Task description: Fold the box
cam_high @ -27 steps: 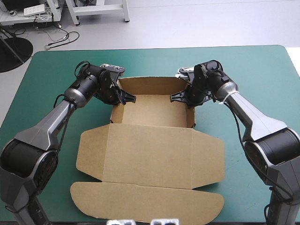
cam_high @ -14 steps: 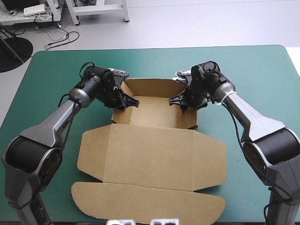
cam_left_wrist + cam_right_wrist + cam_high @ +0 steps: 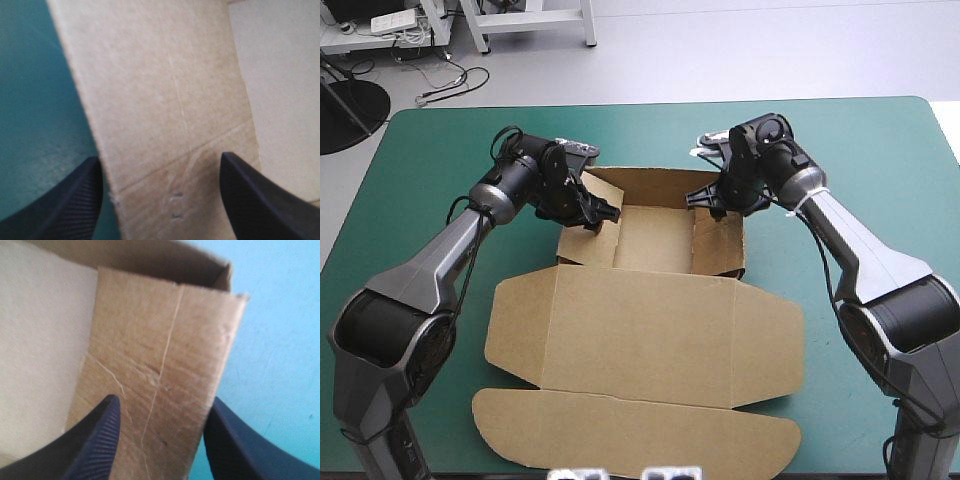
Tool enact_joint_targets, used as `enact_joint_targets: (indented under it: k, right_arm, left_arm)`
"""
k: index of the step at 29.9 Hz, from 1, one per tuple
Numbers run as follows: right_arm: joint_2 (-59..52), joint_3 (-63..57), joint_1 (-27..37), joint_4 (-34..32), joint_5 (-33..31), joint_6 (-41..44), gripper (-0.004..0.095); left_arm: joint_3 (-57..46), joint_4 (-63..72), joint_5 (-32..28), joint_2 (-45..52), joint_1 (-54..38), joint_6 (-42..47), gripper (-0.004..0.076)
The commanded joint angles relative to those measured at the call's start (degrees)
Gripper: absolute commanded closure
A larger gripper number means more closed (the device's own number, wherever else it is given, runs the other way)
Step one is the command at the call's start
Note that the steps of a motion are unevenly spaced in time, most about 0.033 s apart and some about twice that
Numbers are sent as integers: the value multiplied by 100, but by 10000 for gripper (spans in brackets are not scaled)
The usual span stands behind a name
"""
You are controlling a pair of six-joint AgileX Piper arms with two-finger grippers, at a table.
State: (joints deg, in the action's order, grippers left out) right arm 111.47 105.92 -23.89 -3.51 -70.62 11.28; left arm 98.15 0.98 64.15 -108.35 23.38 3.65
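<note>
The brown box (image 3: 650, 330) lies mid-table, its lid flat toward the near edge and its tray at the back with the rear wall raised. Two side flaps lean inward over the tray floor (image 3: 655, 235). My left gripper (image 3: 603, 212) hovers at the left flap (image 3: 588, 245). In its wrist view the gripper (image 3: 160, 160) stands open, with that flap (image 3: 160, 90) spanning the gap between its fingers. My right gripper (image 3: 705, 198) is at the right flap (image 3: 720, 245), also open (image 3: 165, 400), and the creased flap (image 3: 160, 340) lies between its fingers.
The teal-green cover (image 3: 420, 180) stretches wide on both sides of the box and behind it up to the table's far edge. The lid's rounded front flap (image 3: 630, 435) reaches close to the near edge.
Both grippers, shut at the side walls earlier, have opened. The two side flaps now lean further inward over the tray floor, and the right wrist has shifted slightly toward the far edge.
</note>
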Motion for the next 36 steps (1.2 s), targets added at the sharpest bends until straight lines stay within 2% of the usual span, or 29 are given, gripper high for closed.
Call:
enact_joint_targets:
  k: [1,4,11,13,15,18,19,24,27,32,36]
  right_arm:
    - [-526,640,-16,-47,-109,-40,427]
    - [-733,992,-16,-18,-109,-119,427]
    - [-1579,1208,-16,-284,-109,-139,427]
    - [-1852,1208,-16,-236,-109,18,428]
    - [-2037,1208,-16,-143,-109,19,441]
    - [-2106,1107,-16,-153,-109,-9,474]
    - [-2106,971,-6,-182,-109,9,483]
    - [-2053,-255,157,-55,48,23,489]
    - [-1978,-972,223,316,576,52,490]
    - [-1668,-1652,285,776,1202,107,491]
    - [-1297,-1694,285,804,1313,95,491]
  left_arm:
    - [739,-366,423,326,31,32,241]
    - [1407,-833,992,326,31,32,241]
    - [2366,-7,979,831,31,105,262]
    - [2444,191,979,1142,31,20,339]
    - [2443,202,979,1475,31,-135,460]
    - [2443,188,979,2018,31,-365,696]
    - [2443,188,979,2197,31,-549,730]
    - [2361,115,979,2869,31,-796,734]
    - [1902,78,979,3210,31,-1061,734]
    - [362,-458,879,3934,31,-1073,734]
    - [-1146,-769,278,4675,31,-972,734]
